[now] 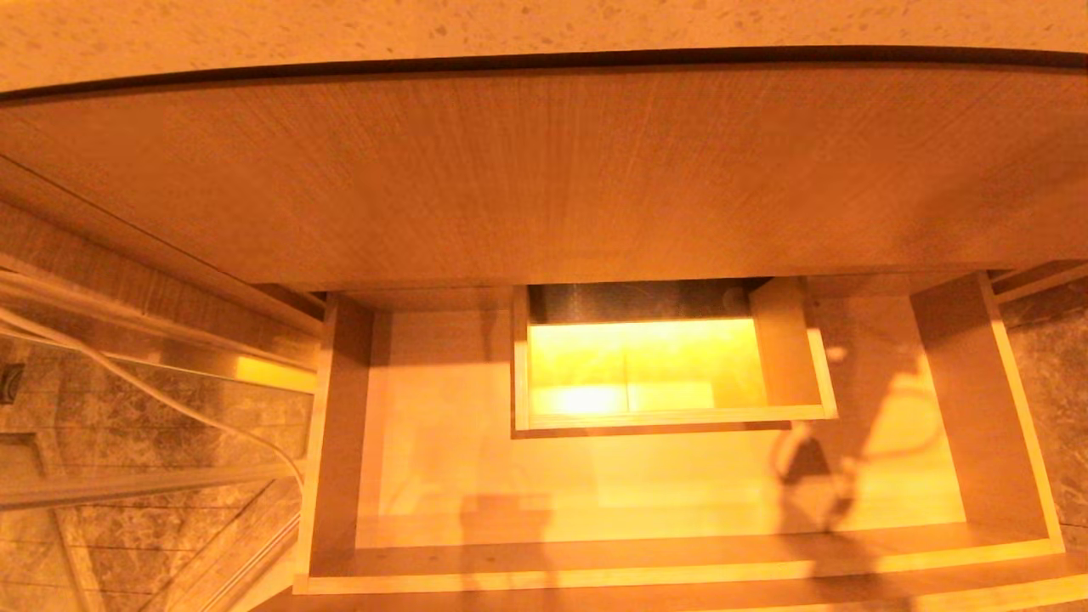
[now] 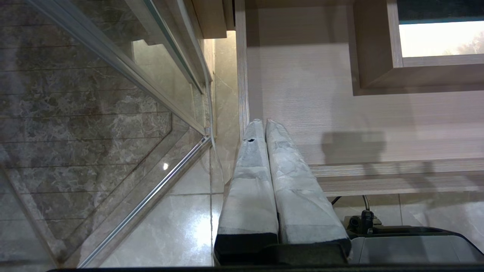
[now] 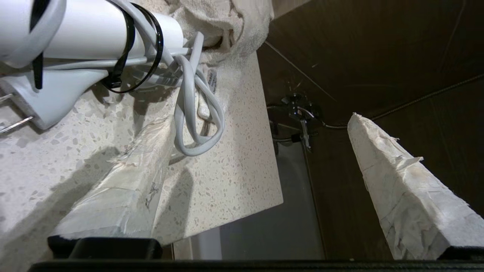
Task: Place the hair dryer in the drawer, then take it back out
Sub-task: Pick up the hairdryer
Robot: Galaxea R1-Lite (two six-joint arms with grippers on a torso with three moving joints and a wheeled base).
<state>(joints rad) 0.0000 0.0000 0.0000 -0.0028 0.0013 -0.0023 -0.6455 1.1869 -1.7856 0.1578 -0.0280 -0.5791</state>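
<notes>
From the head view we see only the drawer point(image 1: 671, 510) pulled out, its pale floor bare around the boxed cut-out point(image 1: 671, 374) at about twelve o'clock of the interior; neither arm nor the hair dryer appears there.

Our right wrist view supplies what the head view lacks: the hair dryer point(image 3: 75, 37) lies on a speckled countertop point(image 3: 211, 170), its white cord point(image 3: 196, 113) looped and bound by black ties point(image 3: 128, 49), with a pale towel point(image 3: 223, 26) touching it. Our right gripper point(image 3: 261, 139) hangs spread wide, one finger point(image 3: 124, 189) over the countertop just beside the cord loop, the other over the dark area past the counter's edge, grasping nothing.

Our left wrist view shows the left gripper point(image 2: 264, 124) clenched, fingers pressed together and holding nothing, near the drawer's left wall beside a glass panel point(image 2: 113, 94).
</notes>
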